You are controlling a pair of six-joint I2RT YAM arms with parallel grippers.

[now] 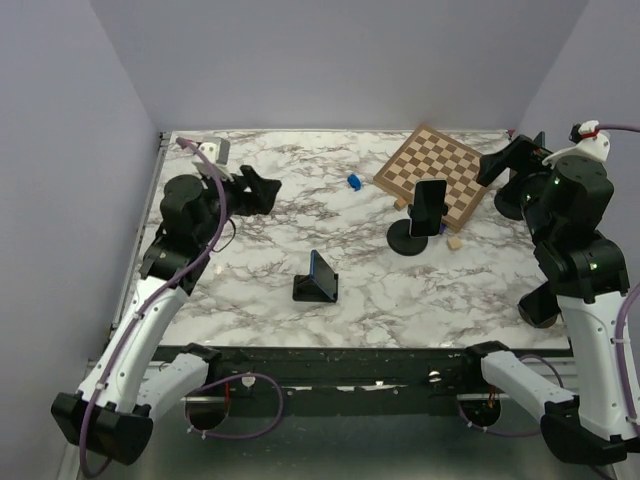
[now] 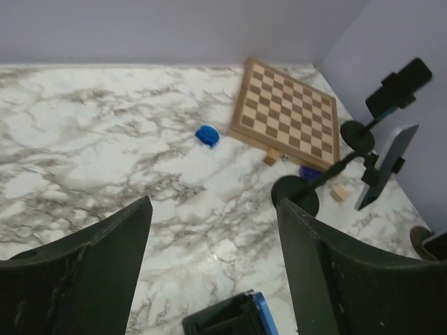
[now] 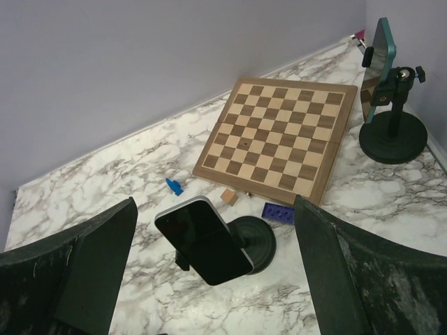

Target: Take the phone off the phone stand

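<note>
A black phone (image 1: 430, 207) (image 3: 204, 239) is clamped on a round-based black phone stand (image 1: 408, 240) (image 3: 257, 241) just in front of the chessboard. My right gripper (image 3: 213, 202) (image 1: 490, 168) hovers open off to the right of it, its fingers wide apart and touching nothing. Far off at the table's back left, my left gripper (image 1: 268, 190) (image 2: 213, 202) is open and empty. From the left wrist view the same phone (image 2: 387, 164) is seen edge-on at the right.
A wooden chessboard (image 1: 430, 175) lies behind the stand. A blue-edged phone on a low wedge stand (image 1: 318, 278) (image 2: 237, 317) sits mid-table. A teal phone on a second round stand (image 3: 380, 59) is further off. A blue piece (image 1: 354, 182), a wooden cube (image 1: 454, 242) and a blue brick (image 3: 281, 211) lie loose.
</note>
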